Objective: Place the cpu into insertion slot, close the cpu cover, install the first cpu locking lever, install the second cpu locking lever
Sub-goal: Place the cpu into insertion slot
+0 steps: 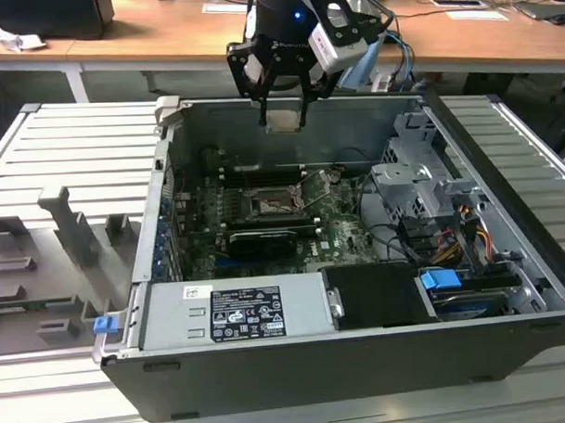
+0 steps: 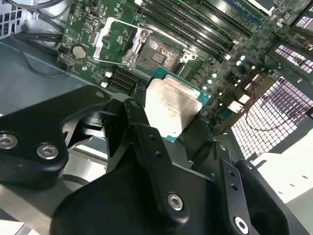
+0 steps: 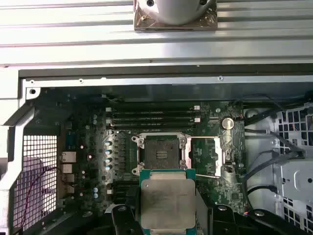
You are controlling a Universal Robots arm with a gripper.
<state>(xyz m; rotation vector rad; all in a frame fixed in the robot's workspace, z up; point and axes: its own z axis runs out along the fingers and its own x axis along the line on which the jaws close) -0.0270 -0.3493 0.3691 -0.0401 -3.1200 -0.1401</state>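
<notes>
1. While the gripper (image 1: 283, 107) hangs above the far wall of the case (image 1: 362, 353) in the exterior view, its fingers grip the cpu (image 1: 285, 121). The insertion slot (image 1: 269, 206) lies lower and nearer, and the cpu cover (image 1: 314, 187) is tilted up on the exterior view's right.
2. In the second wrist view, the gripper (image 2: 168, 122) pinches the cpu (image 2: 171, 105) by opposite edges. The bare insertion slot (image 2: 159, 51) sits well apart beyond it, with the cpu cover (image 2: 117, 36) swung aside.
3. In the first wrist view, the cpu (image 3: 167, 198) shows its metal face, and its edges look roughly square with the insertion slot (image 3: 160, 152).
</notes>
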